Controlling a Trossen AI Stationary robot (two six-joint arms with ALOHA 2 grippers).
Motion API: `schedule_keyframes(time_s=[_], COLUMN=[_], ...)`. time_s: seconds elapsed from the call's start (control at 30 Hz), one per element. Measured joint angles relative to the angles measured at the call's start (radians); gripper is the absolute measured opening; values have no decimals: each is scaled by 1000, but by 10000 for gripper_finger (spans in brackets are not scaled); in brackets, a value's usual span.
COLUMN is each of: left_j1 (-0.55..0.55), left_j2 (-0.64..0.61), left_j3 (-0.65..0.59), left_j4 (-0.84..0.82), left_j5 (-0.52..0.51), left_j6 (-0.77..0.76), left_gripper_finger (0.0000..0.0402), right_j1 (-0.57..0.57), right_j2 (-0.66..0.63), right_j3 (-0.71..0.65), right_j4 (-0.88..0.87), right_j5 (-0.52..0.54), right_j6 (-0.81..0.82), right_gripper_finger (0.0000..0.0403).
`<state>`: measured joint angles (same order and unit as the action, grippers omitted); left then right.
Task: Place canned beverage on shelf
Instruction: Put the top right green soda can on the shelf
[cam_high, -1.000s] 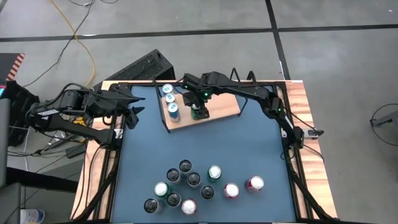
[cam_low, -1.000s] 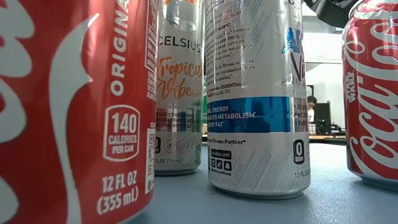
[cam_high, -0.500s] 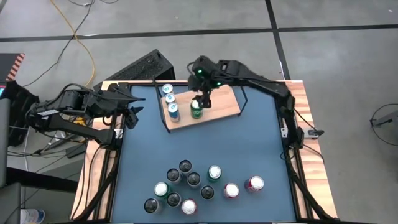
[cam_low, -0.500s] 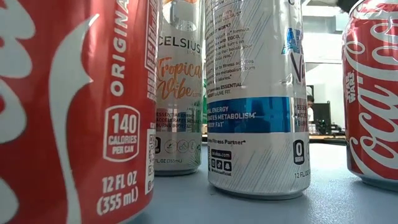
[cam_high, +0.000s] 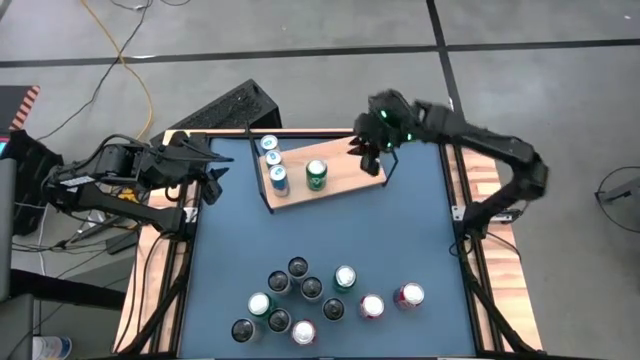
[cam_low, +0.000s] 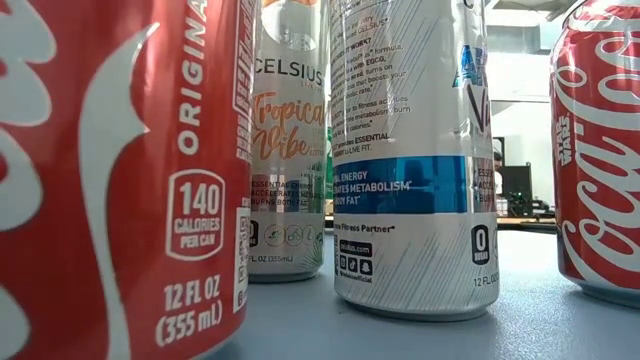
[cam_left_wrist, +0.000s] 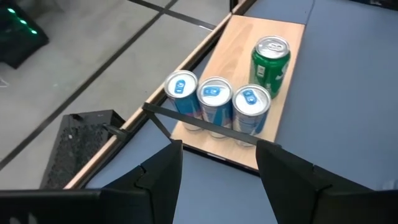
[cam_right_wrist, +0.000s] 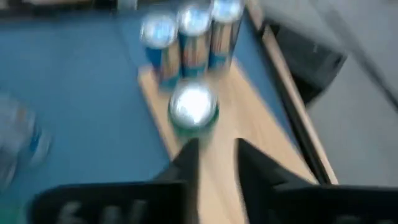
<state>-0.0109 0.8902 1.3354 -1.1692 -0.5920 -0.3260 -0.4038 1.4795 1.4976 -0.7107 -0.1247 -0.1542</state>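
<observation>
Four cans on shelf (cam_high: 345, 172): green can (cam_high: 316, 175) upright beside three blue cans (cam_high: 272, 160). Right hand (cam_high: 368, 152) over shelf's far end, fingers nearly together, empty. Left hand (cam_high: 215, 175) at bench (cam_high: 400, 240) edge, half spread, empty.

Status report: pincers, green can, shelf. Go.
Right pincer empty above the shelf's right end. Left pincer idle at table's left edge, open. Green can upright on shelf beside three blue cans. Nothing obstructing.

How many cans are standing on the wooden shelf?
4. Three blue cans stand in a row at one end of the shelf, touching side by side. One green can stands alone just beside that row, nearer the shelf's middle. None looks hidden.
</observation>
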Motion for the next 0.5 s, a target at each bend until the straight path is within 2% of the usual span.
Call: schedule_keyframes(time_s=[0.1, 0.2, 0.5], left_j1=[0, 0, 0], left_j2=[0, 0, 0], left_j3=[0, 0, 0], left_j4=[1, 1, 11], left_j5=[-14, -16, -15], left_j6=[-2, -30, -102], left_gripper_finger=[193, 193, 193], right_j1=[27, 50, 123], right_j2=[-45, -44, 69], right_j3=[-231, -348, -377], right_j4=[329, 499, 522], right_j5=[41, 67, 78], right_j6=[122, 242, 278], right_gripper_finger=[16, 10, 0])
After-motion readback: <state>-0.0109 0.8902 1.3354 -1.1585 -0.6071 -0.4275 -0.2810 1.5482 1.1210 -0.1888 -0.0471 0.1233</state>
